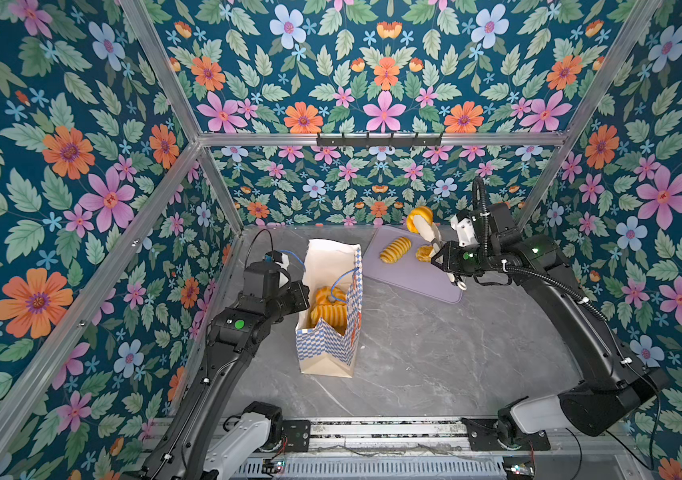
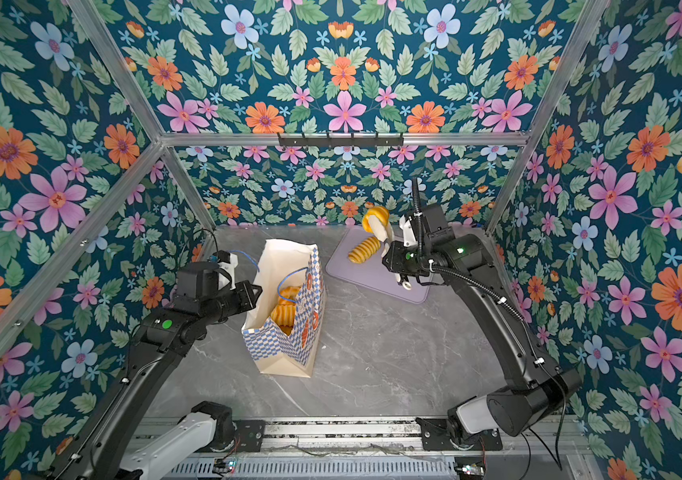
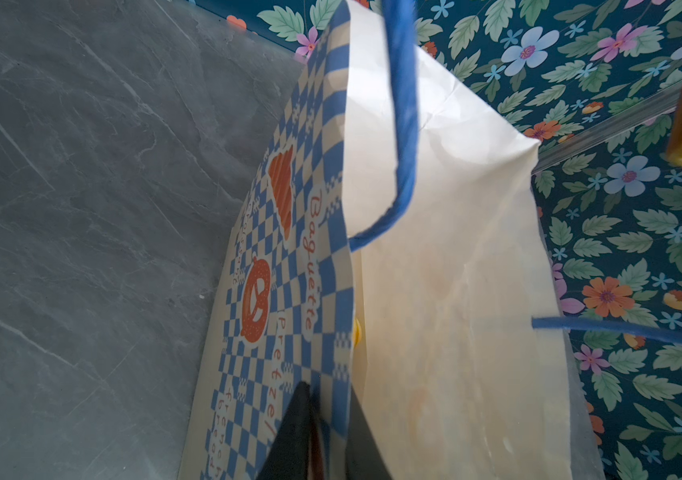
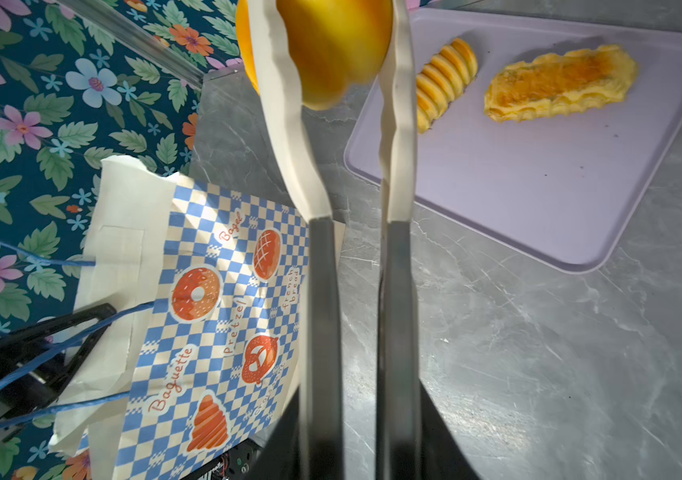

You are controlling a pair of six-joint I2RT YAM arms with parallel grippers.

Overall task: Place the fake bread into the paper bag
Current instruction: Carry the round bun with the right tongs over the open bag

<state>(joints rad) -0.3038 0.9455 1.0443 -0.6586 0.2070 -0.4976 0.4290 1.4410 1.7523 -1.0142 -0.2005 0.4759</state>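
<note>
The blue-and-white checkered paper bag (image 1: 325, 351) (image 2: 279, 351) stands upright left of centre, its mouth open. Several golden pieces of fake bread (image 1: 327, 308) (image 2: 285, 307) lie inside it. My left gripper (image 1: 305, 296) (image 2: 257, 291) (image 3: 327, 401) is shut on the bag's side wall (image 3: 306, 257) near the rim. My right gripper (image 1: 419, 221) (image 2: 375, 220) (image 4: 331, 29) is shut on a pair of tongs, whose cream tips grip a round golden bun (image 4: 339, 54), held in the air above the tray's far corner. A ridged croissant (image 1: 395, 249) (image 2: 363, 250) (image 4: 447, 79) and a flat pastry (image 1: 424, 252) (image 4: 559, 83) lie on the tray.
The lilac tray (image 1: 414, 284) (image 2: 372, 280) (image 4: 538, 187) lies flat at the back right, beside the bag. Thin blue cord handles (image 3: 406, 124) (image 1: 341, 282) arch over the bag's mouth. Floral walls close in the grey marble tabletop (image 1: 435, 353) on three sides.
</note>
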